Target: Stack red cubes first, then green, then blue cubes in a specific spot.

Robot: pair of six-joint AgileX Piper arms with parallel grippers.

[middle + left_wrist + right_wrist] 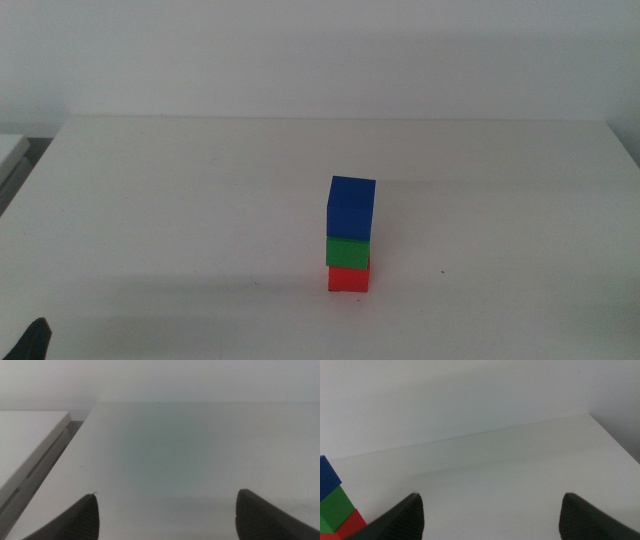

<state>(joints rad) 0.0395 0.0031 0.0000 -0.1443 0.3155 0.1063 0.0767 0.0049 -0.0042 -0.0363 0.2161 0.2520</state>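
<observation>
Dark and ribbed, the two jaws of our left gripper [165, 515] stand wide apart over bare white table [200, 450], with nothing between them and nothing touching them. In the middle view only a dark tip of this gripper [36, 340] shows, at the near edge well to the left of the cube stack. Our right gripper [490, 515] is likewise spread wide and empty, its jaws clear of the tabletop [510, 475]; it does not show in the middle view, and its own camera catches the stack just beside one jaw without contact.

The stack is our landmark. The red cube [348, 278] sits on the table [180, 200] at the bottom, the green cube [347, 251] rests on it, and the blue cube [351, 207] tops the green one. The blue cube looks turned slightly against the two below and overhangs a little, yet the column stands upright. In the right wrist view we see the same order: red [351, 521], green [336, 502], blue [328, 476].

We cannot make out the bracket marks of the chosen spot. A lone dark speck [442, 271] lies on the table to the right of the stack. Left of the stack, beyond the table's edge, a second pale surface [25, 445] runs alongside, with a dark gap between.
</observation>
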